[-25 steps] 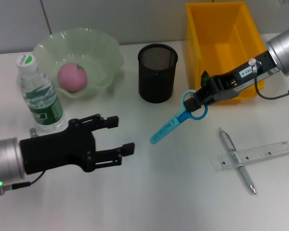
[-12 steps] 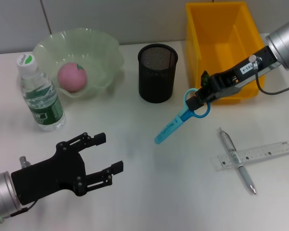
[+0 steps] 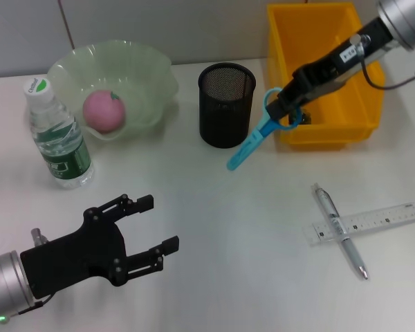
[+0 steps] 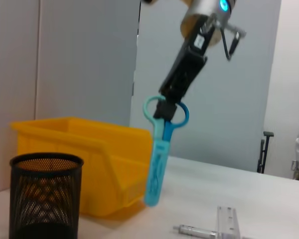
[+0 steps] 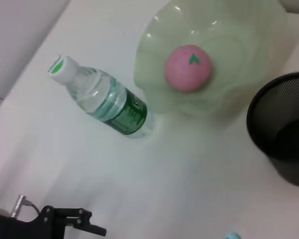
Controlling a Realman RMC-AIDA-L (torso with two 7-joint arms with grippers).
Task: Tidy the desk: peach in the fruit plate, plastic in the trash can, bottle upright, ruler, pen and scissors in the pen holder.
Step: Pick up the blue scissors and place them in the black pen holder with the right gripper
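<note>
**Scissors held in the air beside the pen holder**

From the head view, the scissors (image 3: 263, 135) are seen pinched at their handle by the right gripper (image 3: 288, 109), hanging blade-down just beside the black mesh pen holder (image 3: 226, 104) and in front of the yellow bin (image 3: 323, 76). The left gripper (image 3: 140, 232) is held low over the table (image 3: 214, 228), fingers spread and empty. The peach (image 3: 103, 110) lies in the fruit plate (image 3: 112, 81); the bottle (image 3: 57, 137) stands upright. The pen (image 3: 340, 231) lies across the ruler (image 3: 365, 223).

From the left wrist view, the scissors (image 4: 160, 149) are shown clear of the table.

From the right wrist view, the bottle (image 5: 102, 99) is seen beside the plate (image 5: 214, 55).
</note>
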